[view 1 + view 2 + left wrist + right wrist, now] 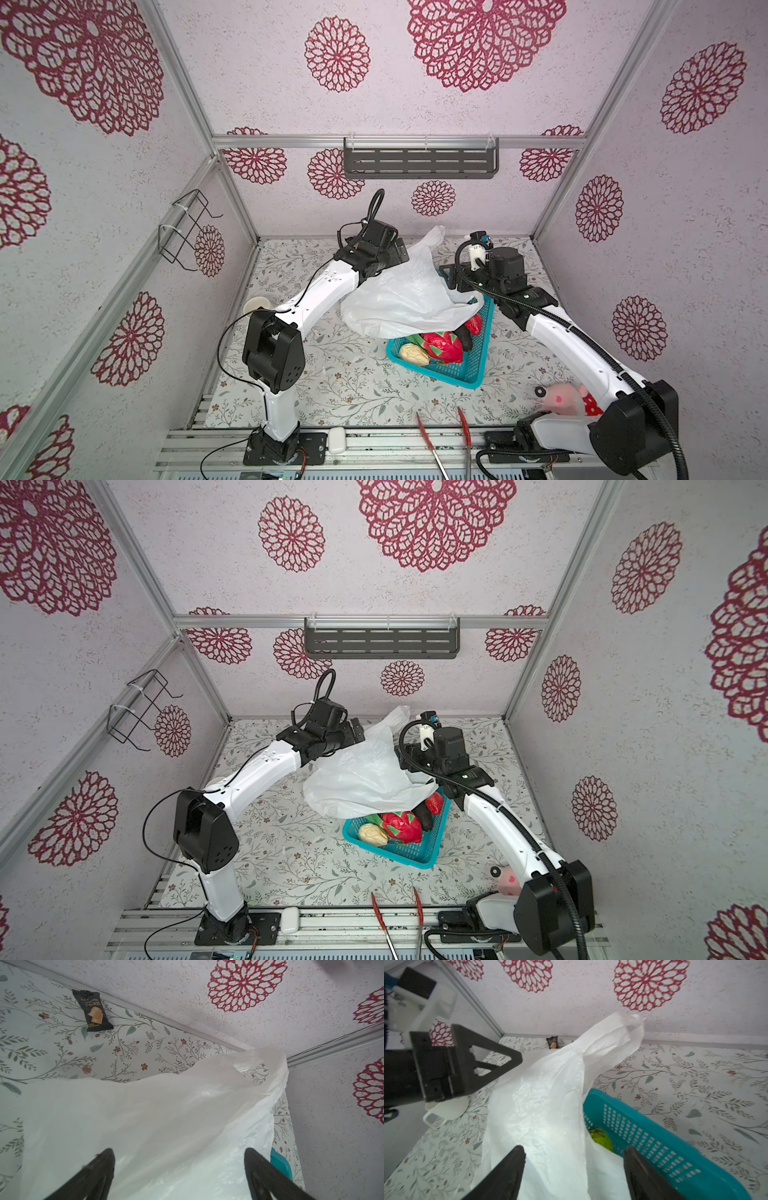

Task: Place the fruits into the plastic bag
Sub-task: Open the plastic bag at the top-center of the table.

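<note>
Plastic bag (403,299) lies heaped between the two claws, its near part draped over the teal basket (471,374). The left claw (178,1153) is released, jaws wide, with the bag's sheet spread just ahead of its fingertips and a handle loop rising beyond. The right claw (574,1150) stands parted too, jaws on either side of the bag's film, clasping nothing. A green fruit (601,1138) sits just beside this claw in the basket. The strawberry (474,324), avocado (465,338), dragon fruit (442,347) and pear-like fruit (413,354) lie nearer my base, uncovered.
</note>
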`<state>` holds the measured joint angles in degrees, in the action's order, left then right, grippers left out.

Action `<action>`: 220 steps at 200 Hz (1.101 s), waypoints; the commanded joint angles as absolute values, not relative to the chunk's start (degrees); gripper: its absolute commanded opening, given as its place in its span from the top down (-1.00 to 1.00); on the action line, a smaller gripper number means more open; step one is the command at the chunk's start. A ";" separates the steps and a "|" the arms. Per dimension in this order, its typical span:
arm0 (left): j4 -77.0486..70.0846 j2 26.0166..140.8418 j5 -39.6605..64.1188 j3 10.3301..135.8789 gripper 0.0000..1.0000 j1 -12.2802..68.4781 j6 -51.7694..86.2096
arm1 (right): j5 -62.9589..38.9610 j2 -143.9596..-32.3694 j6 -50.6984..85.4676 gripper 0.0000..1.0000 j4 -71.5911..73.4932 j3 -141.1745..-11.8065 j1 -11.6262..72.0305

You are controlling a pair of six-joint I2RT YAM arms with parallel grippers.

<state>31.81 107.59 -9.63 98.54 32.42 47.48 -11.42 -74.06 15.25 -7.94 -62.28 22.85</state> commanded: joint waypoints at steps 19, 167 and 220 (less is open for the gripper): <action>35.06 106.07 -9.20 100.07 -0.88 32.33 49.74 | -16.23 -73.57 23.19 -0.46 -4.46 -57.36 23.34; 42.56 111.67 -1.66 109.18 -0.72 35.20 47.89 | -22.94 -82.50 24.78 0.09 0.70 -57.04 23.38; 42.68 115.58 4.37 111.94 -0.86 35.85 46.59 | -24.32 -82.79 24.13 0.49 3.69 -57.22 26.13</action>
<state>42.00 114.24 0.60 109.89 35.14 47.16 -22.83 -83.15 24.62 0.40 -55.29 24.49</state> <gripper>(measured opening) 0.913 0.270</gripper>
